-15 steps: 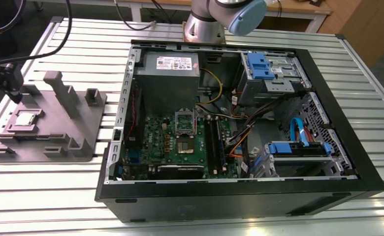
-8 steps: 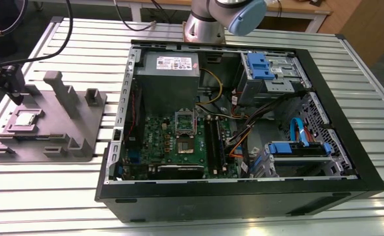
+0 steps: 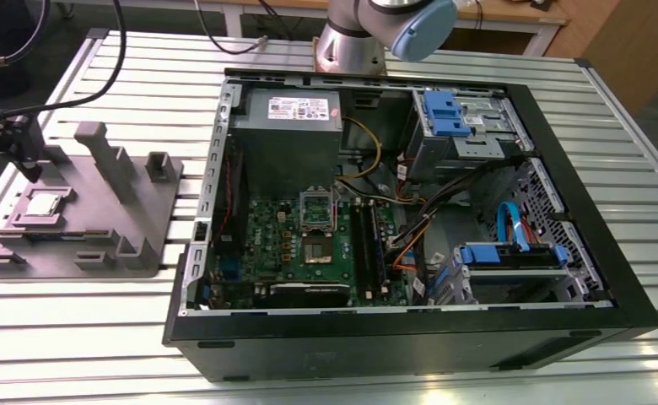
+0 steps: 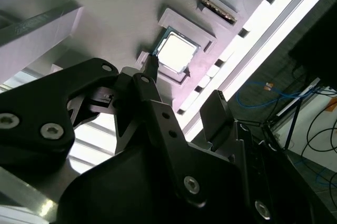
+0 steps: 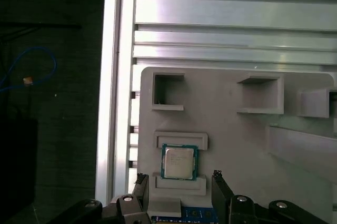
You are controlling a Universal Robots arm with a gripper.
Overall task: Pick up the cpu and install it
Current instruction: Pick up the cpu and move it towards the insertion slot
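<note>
The cpu (image 3: 45,205) is lying flat in a shallow square pocket of the grey fixture (image 3: 82,253), at the exterior view's left, well apart from the open computer case (image 3: 419,337). The fixture is sitting on the slatted metal table (image 3: 82,380).

The gripper (image 3: 31,171) is hanging just above the fixture, near the chip. The frame's left edge is cutting off much of its body, and its tips are merging into one dark shape there. In the first wrist view the two fingers (image 5: 141,182) are standing spread wider than the cpu (image 5: 179,162), with nothing between them. The chip is lying just beyond the tips. Whether the tips are touching the fixture is not clear.

In the second wrist view the gripper (image 4: 185,83) is covering a large part of the fixture, and the cpu (image 4: 176,52) is showing bright past one fingertip, glare washing out its top.

Inside the case, the motherboard (image 3: 295,253) is facing up with its socket (image 3: 315,215) near the middle. The socket's cover is standing open. The arm's base (image 3: 358,42) is rising out of the frame's top edge.
</note>
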